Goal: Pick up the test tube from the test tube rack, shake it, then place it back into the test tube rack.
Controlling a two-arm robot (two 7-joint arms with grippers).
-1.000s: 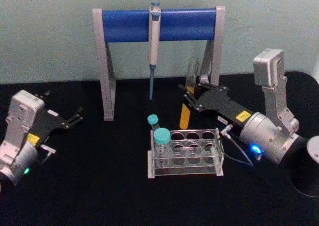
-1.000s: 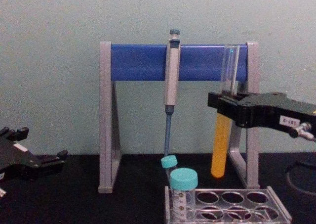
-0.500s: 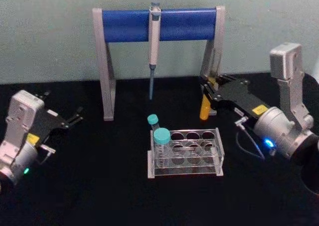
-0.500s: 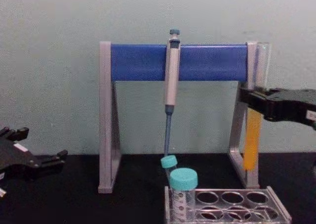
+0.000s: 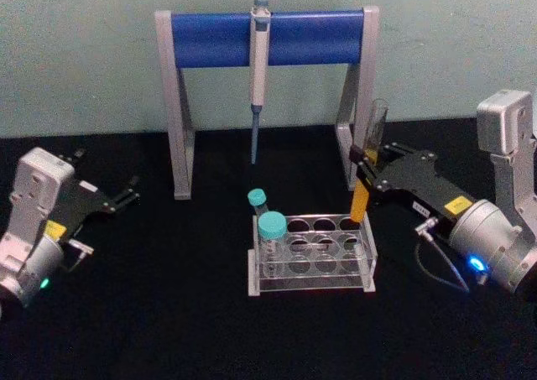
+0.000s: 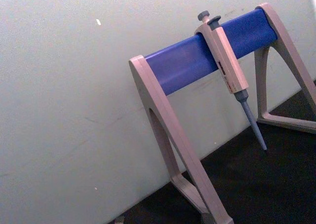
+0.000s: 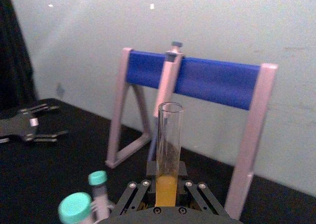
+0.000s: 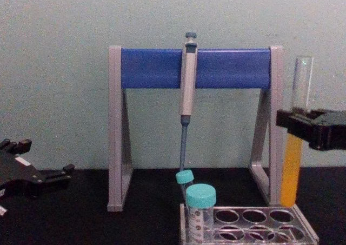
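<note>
A black desk (image 5: 168,330) runs back to a pale green wall (image 5: 84,61). The right gripper (image 5: 364,166) clamps the tube (image 5: 375,124) at mid-height, slightly tilted. Its orange end is at the rack's (image 5: 312,267) rear right corner; I cannot tell whether it touches. The left gripper (image 5: 109,179) rests spread wide at the desk's left. A blue-barred stand (image 5: 294,34) at the back carries a pipette (image 5: 258,70).

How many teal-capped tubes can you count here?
2. Both are at the left end of the test tube rack: the large-capped tube in front, the small-capped tube leaning just behind it. None seems hidden.
</note>
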